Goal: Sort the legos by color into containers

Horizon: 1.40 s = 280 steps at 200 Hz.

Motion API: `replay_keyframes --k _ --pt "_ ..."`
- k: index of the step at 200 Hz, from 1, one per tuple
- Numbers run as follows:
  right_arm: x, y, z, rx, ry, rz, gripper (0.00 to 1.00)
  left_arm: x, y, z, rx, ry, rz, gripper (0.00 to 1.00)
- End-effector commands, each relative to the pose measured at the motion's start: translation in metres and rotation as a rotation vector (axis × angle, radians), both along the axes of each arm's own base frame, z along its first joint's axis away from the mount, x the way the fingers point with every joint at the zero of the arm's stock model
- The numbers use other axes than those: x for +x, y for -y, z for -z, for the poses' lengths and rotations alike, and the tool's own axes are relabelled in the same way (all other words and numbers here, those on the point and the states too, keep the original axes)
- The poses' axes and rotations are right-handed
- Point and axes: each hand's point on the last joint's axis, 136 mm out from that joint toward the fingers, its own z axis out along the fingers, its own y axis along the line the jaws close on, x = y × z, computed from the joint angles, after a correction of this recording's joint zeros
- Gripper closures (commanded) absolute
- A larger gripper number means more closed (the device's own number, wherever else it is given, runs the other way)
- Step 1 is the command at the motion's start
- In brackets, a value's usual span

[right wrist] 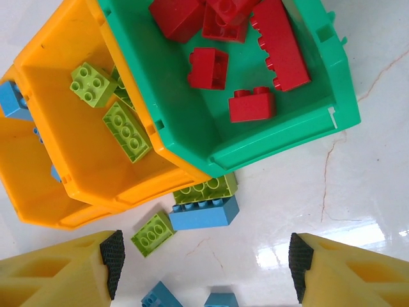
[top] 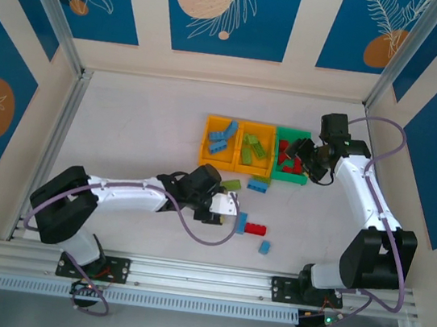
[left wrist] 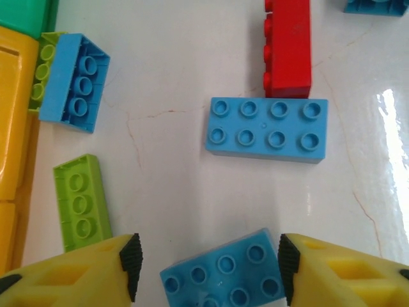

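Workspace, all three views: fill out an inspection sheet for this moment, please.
Surface: white glossy table, faint hairline cracks.
Job's things: left yellow bin holds blue bricks; middle yellow bin holds lime bricks; green bin holds red bricks. Loose on table: red brick, eight-stud blue brick, lime brick.
Clutter: nothing seen.
Grippers: left gripper open, straddling another blue brick on the table; right gripper open, empty, by the green bin.
Cables: purple cables looped along both arms.
Surroundings: blue-and-cream patterned walls, aluminium rail at near edge.
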Motion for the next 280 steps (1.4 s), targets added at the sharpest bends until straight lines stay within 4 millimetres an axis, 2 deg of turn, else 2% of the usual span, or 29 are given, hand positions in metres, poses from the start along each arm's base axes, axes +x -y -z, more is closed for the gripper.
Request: replay_keyframes --k 1,27,43,86,122,134,155,178,192,199,218,243,261,280 --pt "-0.002 -0.009 0.002 0.037 -0.018 -0.007 0.28 -0.008 0.001 0.011 0.016 -0.076 0.022 0.32" --pt "-0.002 -0.012 0.002 0.037 -0.02 -0.015 0.29 -0.003 -0.008 0.03 0.125 -0.073 0.015 0.14" --pt "-0.003 -0.012 0.002 0.032 -0.023 -0.02 0.29 0.002 -0.013 0.033 0.145 -0.067 -0.02 0.0" --pt "-0.004 -0.014 0.005 0.036 -0.026 -0.023 0.29 0.014 -0.023 0.048 0.185 -0.083 -0.174 0.0" --pt "-0.002 -0.016 0.006 0.035 -0.032 -0.028 0.29 0.018 -0.015 0.055 0.176 -0.17 -0.277 0.0" --pt "-0.002 -0.017 0.005 0.032 -0.031 -0.031 0.29 0.019 -0.014 0.057 0.178 -0.191 -0.309 0.04" --pt "-0.002 -0.016 0.001 0.018 -0.026 -0.034 0.29 0.018 -0.015 0.061 0.189 -0.222 -0.341 0.25" --pt "-0.002 -0.015 0.0 0.013 -0.02 -0.034 0.28 0.017 -0.021 0.062 0.203 -0.214 -0.35 0.38" --pt "-0.001 -0.016 0.0 0.022 -0.02 -0.034 0.29 0.017 -0.024 0.061 0.212 -0.2 -0.346 0.51" --pt "-0.001 -0.018 0.0 0.028 -0.022 -0.036 0.29 0.018 -0.025 0.059 0.21 -0.19 -0.344 0.54" --pt "-0.003 -0.026 -0.005 0.05 -0.02 -0.063 0.29 0.022 -0.023 0.044 0.185 -0.163 -0.34 0.54" --pt "-0.018 -0.043 -0.015 0.075 -0.023 -0.133 0.29 0.037 -0.019 0.007 0.102 -0.119 -0.365 0.54" --pt "-0.03 -0.055 -0.023 0.112 -0.01 -0.167 0.29 0.059 -0.02 -0.025 0.006 -0.105 -0.419 0.54" --pt "-0.041 -0.066 -0.034 0.137 0.021 -0.189 0.28 0.094 -0.025 -0.057 -0.087 -0.087 -0.488 0.53"
